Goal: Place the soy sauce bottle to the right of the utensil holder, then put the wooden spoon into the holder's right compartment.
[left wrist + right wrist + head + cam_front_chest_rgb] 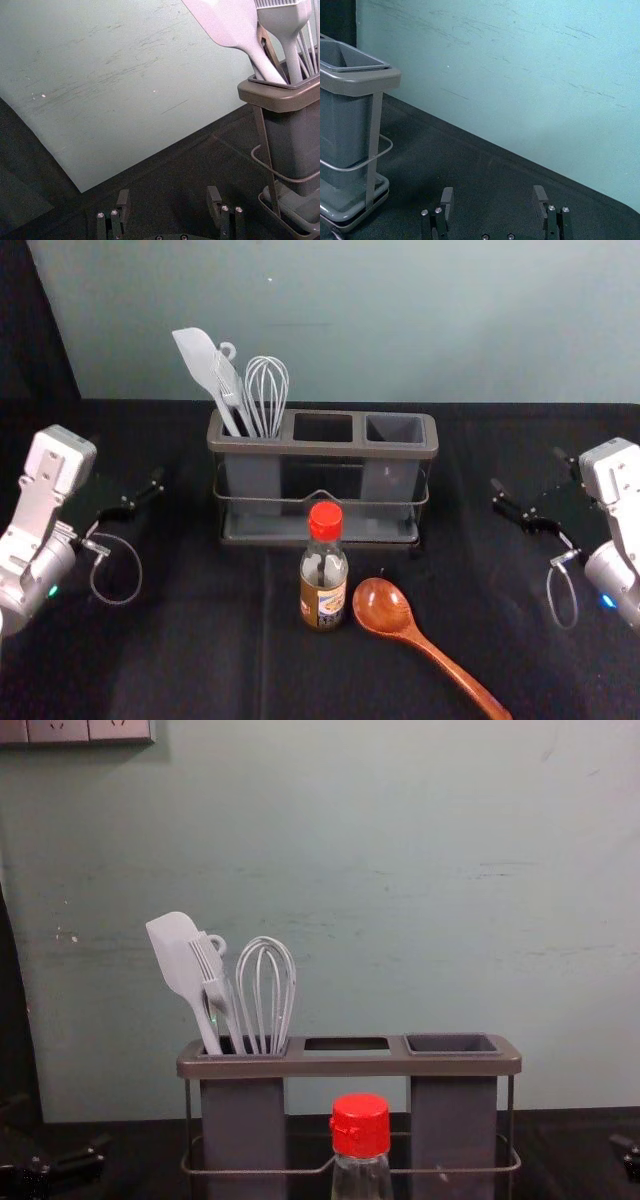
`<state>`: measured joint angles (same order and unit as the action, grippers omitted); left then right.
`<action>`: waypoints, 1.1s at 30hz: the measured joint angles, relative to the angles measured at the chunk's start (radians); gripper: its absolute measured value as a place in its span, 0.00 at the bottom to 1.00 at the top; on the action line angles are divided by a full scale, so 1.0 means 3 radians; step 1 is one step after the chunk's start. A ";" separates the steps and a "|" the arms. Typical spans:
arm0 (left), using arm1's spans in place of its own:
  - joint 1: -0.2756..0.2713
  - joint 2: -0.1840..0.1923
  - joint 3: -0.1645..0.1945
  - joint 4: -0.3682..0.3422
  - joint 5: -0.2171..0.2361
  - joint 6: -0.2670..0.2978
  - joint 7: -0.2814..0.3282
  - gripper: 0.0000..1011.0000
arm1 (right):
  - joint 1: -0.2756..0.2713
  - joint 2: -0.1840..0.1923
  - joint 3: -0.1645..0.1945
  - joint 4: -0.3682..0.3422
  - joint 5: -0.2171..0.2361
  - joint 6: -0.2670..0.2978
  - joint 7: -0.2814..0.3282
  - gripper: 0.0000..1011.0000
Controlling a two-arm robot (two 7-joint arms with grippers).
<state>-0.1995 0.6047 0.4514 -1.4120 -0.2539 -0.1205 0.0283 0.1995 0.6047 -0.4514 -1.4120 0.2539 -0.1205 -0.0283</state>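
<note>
Soy sauce bottle [323, 590]: upright on the surface [180, 640], just in front of the utensil holder [270, 448], which stands near the far edge. Wooden spoon [382, 608]: bowl just beside the bottle's right, handle running towards the near right corner. Neither is placed.

We judge the step in hand to be picking up the bottle, best with the right gripper [493, 193]. It is well apart, to the right of the holder, fingers wide open, nothing held. The left gripper [168, 194] is to the holder's left, likewise spread and empty; we would leave it parked.

We should come in above the spoon's bowl, close squarely on the bottle's body below the red cap [325, 520], then lift straight until clear of the wire rail [260, 1172]. Set down upright, right of the holder, leaving room for the spoon's later approach. Nudging the bowl is the main risk.

Containers: left compartment [243, 1120] holds a spatula [197, 355], a whisk [266, 390] and a brush [285, 20], among others. Middle opening [347, 1044] seems cupless; right compartment [455, 1120] shows no utensil.
</note>
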 joint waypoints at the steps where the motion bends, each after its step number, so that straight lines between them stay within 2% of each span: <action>1: 0.0000 0.0000 0.0000 0.0000 0.0000 0.0000 0.0000 0.99 | 0.0000 0.0000 0.0000 0.0000 0.0000 0.0000 0.0000 0.99; 33: 0.0000 0.0000 0.0000 0.0000 0.0000 0.0000 0.0000 0.99 | 0.0000 0.0000 0.0000 0.0000 0.0000 0.0000 0.0000 0.99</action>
<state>-0.1995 0.6047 0.4514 -1.4120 -0.2539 -0.1205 0.0282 0.1995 0.6047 -0.4514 -1.4119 0.2539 -0.1205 -0.0283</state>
